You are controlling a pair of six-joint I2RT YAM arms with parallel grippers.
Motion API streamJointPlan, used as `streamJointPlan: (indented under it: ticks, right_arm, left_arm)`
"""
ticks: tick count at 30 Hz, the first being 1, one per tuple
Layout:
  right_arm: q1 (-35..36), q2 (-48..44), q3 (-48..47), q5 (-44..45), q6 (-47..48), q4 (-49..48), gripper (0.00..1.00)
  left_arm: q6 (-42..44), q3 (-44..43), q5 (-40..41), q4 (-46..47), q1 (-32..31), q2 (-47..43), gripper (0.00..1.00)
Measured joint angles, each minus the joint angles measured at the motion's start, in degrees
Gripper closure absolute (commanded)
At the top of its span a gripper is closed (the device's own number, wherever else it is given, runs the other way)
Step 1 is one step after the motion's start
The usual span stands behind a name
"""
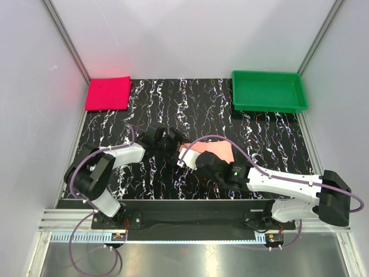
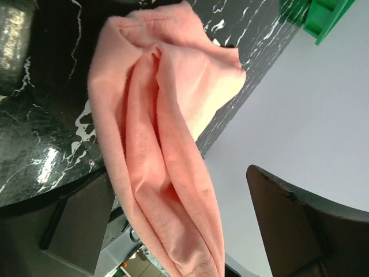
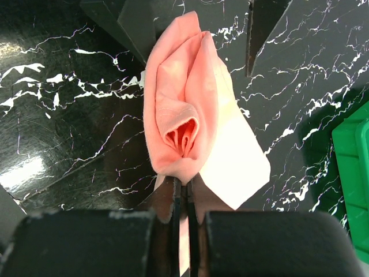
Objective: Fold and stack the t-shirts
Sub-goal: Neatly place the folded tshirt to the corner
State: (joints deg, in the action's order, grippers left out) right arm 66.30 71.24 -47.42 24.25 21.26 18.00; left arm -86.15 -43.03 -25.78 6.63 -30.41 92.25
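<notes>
The right gripper (image 3: 185,183) pinched the bunched salmon t-shirt (image 1: 216,151) at the middle of the table (image 1: 173,104) while the left gripper (image 3: 196,66) stood wide around its far end, so the left probably had to close before both pulled it flat.

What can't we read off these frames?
- Right wrist view: the right hand is shut on the pink t-shirt and hides the pinched edge. The green tray is cut off by the right edge.
- Left wrist view: the shirt's lower end runs off the bottom edge.
- Top view: the grip is covered from above. The red t-shirt is too small to count its layers.
</notes>
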Motion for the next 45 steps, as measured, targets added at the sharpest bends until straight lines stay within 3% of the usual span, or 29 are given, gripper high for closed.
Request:
streamJointPlan:
  ticks: [10,20,28,30,31,32,33,35,36,38,39,41,45]
  right_arm:
    - [0.0,0.0,0.13,0.0,-0.02,0.15,1.0]
    - [0.0,0.0,0.13,0.0,-0.02,0.31,1.0]
    - [0.0,0.02,0.13,-0.59,-0.04,0.37,1.0]
    - [0.0,0.02,0.13,-1.05,-0.07,0.42,1.0]
    - [0.0,0.02,0.13,-1.25,-0.07,0.48,1.0]
    - [0.0,0.02,0.13,-1.36,-0.09,0.57,1.0]
    - [0.0,0.02,0.13,-1.46,-0.11,0.7,0.99]
    - [0.0,0.04,0.11,-1.57,-0.31,0.92,0.93]
    - [0.0,0.09,0.09,-1.79,-0.59,1.05,0.73]
    - [-0.02,0.2,0.07,-2.43,-1.4,1.53,0.49]
    - [-0.04,0.2,0.04,-2.78,-1.66,1.77,0.25]
    - [-0.07,0.15,-0.04,-3.5,-2.89,2.05,0.01]
    - [-0.07,-2.16,-0.04,-5.75,-6.01,4.07,0.0]
  left_arm:
    - [1.99,-5.6,-0.09,-8.59,0.11,5.09,0.01]
    - [3.78,-9.03,-1.42,-8.04,0.11,11.34,0.01]
    - [4.9,-7.45,-2.86,-5.86,1.46,11.47,0.2]
    - [5.53,-7.52,-3.45,-5.2,2.01,12.11,0.3]
    - [5.86,-7.63,-3.87,-4.96,2.19,12.61,0.35]
    - [6.34,-7.76,-4.26,-4.74,2.32,13.14,0.52]
    - [6.84,-8.0,-4.63,-4.33,2.43,13.88,0.63]
    - [7.3,-8.33,-4.87,-3.19,2.56,15.63,0.85]
    - [7.54,-8.39,-5.4,-2.45,2.62,16.57,1.0]
    - [8.48,-8.72,-6.75,-0.96,2.78,17.53,1.0]
    - [9.31,-8.98,-6.8,-0.72,2.95,17.66,1.0]
    - [11.74,-9.7,-6.75,-1.2,3.37,17.7,1.0]
    - [21.18,-12.0,-6.29,-4.72,5.73,17.59,1.0]
